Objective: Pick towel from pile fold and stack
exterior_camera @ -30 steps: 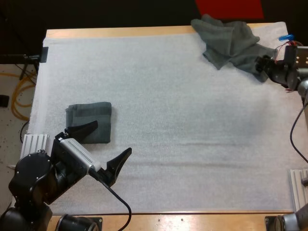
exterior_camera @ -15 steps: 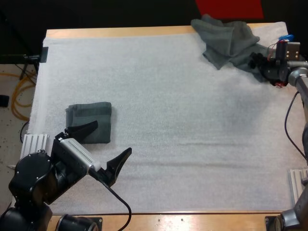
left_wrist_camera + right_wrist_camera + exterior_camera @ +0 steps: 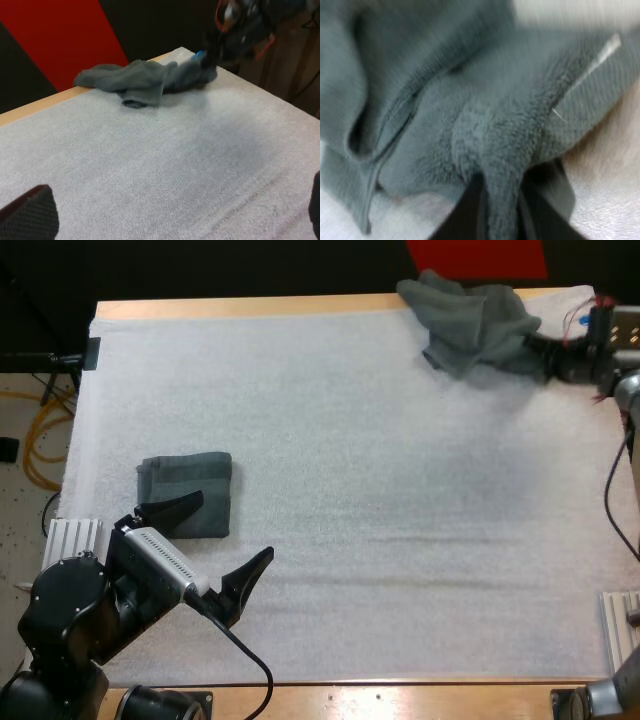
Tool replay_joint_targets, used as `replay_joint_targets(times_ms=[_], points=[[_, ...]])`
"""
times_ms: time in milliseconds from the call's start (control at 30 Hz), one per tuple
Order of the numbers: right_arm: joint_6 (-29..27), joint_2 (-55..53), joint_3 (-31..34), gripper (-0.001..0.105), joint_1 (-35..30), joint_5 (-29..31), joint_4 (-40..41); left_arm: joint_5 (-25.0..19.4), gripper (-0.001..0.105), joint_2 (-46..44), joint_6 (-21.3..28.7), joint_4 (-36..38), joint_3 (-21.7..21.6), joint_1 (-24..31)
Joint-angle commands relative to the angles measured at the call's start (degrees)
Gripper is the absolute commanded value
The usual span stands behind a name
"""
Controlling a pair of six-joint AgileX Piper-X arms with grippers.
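My right gripper (image 3: 541, 348) is clamped on a fold of the crumpled towel (image 3: 468, 320) at the far right corner of the white mat (image 3: 380, 500). In the right wrist view its black fingers (image 3: 470, 210) press the grey-green cloth from both sides. My left gripper (image 3: 212, 543) hangs at the near left of the counter (image 3: 250, 307), fingers wide apart and gripping nothing, much higher than the folded towel (image 3: 188, 492), which lies flat on the mat well apart from the crumpled one.
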Motion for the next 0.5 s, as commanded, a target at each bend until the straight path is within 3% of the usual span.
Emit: replay_joint_targets(times_ms=[0, 100, 300, 467], points=[[-3.85, -3.88, -1.06, 0.001, 0.00, 0.24, -1.29, 0.09, 0.105, -0.03, -0.28, -1.09, -0.32, -0.30], [-9.27, -10.42, -1.36, 0.000, 0.00, 0.24, -3.19, 0.09, 0.105, -0.03, -0.28, -1.09, -0.32, -0.30], [-9.50, -20.69, -1.34, 0.000, 0.00, -1.35, -3.36, 0.09, 0.105, -0.03, -0.28, -1.09, -0.32, -0.30], [-9.02, -26.82, -1.24, 0.000, 0.34, -5.73, 9.92, 0.09, 0.105, -0.03, -0.28, -1.09, -0.32, -0.30]])
